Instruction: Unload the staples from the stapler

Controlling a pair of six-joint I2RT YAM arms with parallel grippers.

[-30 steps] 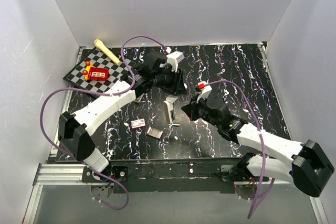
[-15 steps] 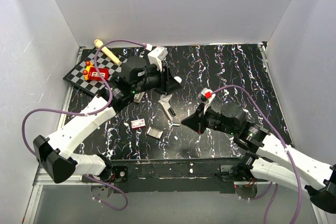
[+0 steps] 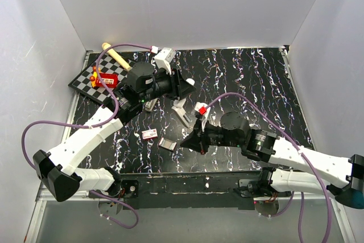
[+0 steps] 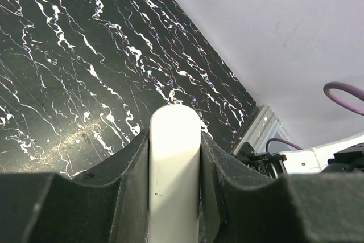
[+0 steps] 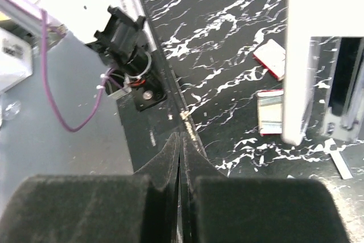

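Note:
My left gripper (image 3: pixel 185 86) is shut on the white upper arm of the stapler (image 3: pixel 182 111) and holds it tilted up off the mat. In the left wrist view the white arm (image 4: pixel 174 163) fills the gap between the fingers (image 4: pixel 128 180). In the right wrist view the stapler stands open, its white arm (image 5: pixel 301 55) beside the grey magazine (image 5: pixel 343 83). A thin silvery strip of staples (image 5: pixel 341 165) lies on the mat below it. My right gripper (image 3: pixel 183 142), also seen in the right wrist view (image 5: pixel 181 138), is shut near the front edge. Nothing shows between its jaws.
A small red-and-white box (image 3: pixel 149 134) and an open box holding silvery staples (image 3: pixel 167 144) lie left of my right gripper. A checkerboard (image 3: pixel 85 81) with a red block (image 3: pixel 106 79) and a wooden stick (image 3: pixel 116 55) sit back left. White walls enclose the mat.
My right gripper has swung left and toward the front edge, ending beside the small boxes. My left gripper has lifted the stapler's end off the mat and drawn it slightly back-left.

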